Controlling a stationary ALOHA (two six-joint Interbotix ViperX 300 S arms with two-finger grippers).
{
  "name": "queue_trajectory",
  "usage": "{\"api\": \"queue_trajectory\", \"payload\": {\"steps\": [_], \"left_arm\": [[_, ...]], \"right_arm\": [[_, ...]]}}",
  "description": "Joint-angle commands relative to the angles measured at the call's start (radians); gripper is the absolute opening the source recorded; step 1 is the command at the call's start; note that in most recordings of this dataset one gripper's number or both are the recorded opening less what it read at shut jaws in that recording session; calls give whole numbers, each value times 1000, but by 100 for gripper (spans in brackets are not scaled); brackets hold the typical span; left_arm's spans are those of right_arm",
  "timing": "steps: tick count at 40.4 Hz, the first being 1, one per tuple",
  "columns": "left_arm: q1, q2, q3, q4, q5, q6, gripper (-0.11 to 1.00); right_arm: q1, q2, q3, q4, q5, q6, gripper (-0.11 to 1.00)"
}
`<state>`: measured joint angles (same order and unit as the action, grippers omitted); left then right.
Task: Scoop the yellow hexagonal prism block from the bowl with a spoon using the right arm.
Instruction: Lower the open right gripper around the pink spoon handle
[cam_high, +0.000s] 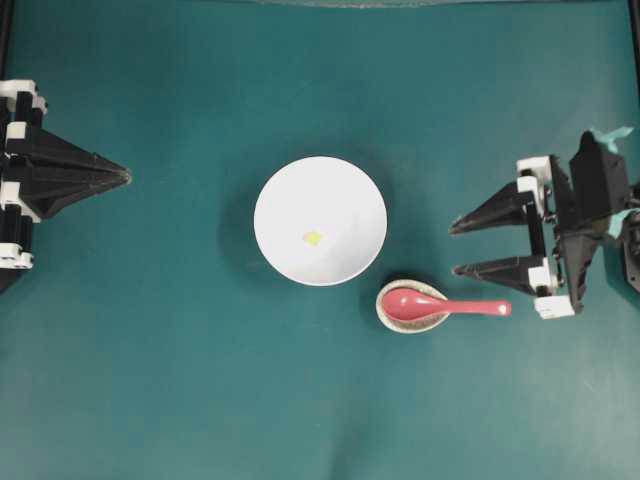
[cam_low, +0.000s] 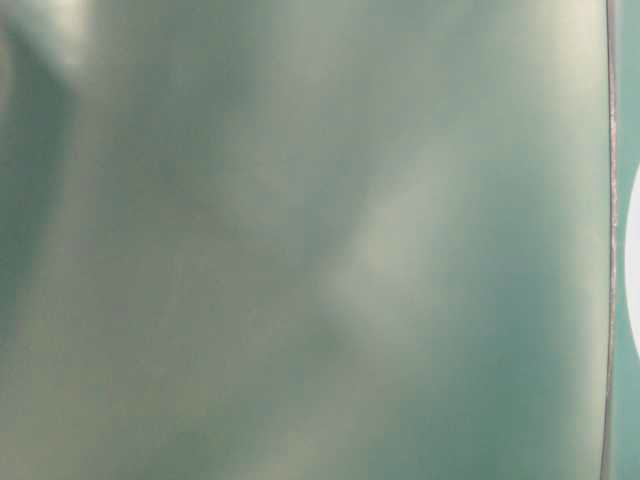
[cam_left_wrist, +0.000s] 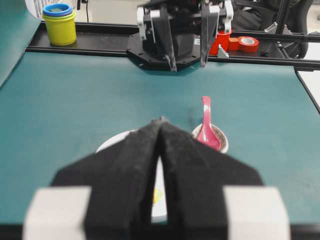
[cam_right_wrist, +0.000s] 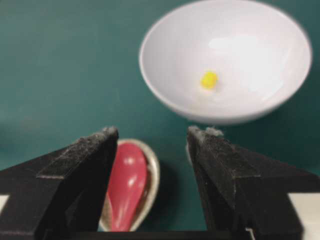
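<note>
My right gripper (cam_high: 455, 248) hangs spread wide near the spoon (cam_high: 440, 305); a skewed grab could tip its dish (cam_high: 385, 313).

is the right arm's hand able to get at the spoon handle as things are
Probably yes: the right hand is open, apart from the spoon, whose handle points toward it, with only bare mat between.

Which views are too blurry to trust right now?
Table-level view: useless, a teal smear with only a white bowl edge. Left wrist view: gripper soft, spoon sharp enough. Right wrist view: block slightly soft. Overhead view: clear.
</note>
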<state>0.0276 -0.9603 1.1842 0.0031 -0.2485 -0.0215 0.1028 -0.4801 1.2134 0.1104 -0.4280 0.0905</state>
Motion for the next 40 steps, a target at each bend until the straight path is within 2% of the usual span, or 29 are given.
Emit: {"api": "queue_trajectory", "payload": {"steps": [1, 10, 18, 26, 40], "left_arm": [[3, 9, -21, 2, -9, -2, -1], [3, 8, -21, 2, -9, -2, -1], [3, 9, -21, 2, -9, -2, -1], [5, 9, -21, 2, -9, -2, -1], [3, 9, -21, 2, -6, -3, -1]], "right_arm": [[21, 44, 12, 26, -69, 0, 61], [109, 129, 80, 98, -232, 0, 61], [210, 233, 126, 213, -400, 0, 61], [278, 353, 121, 298, -479, 0, 61], [322, 433, 100, 324, -509, 2, 61]]}}
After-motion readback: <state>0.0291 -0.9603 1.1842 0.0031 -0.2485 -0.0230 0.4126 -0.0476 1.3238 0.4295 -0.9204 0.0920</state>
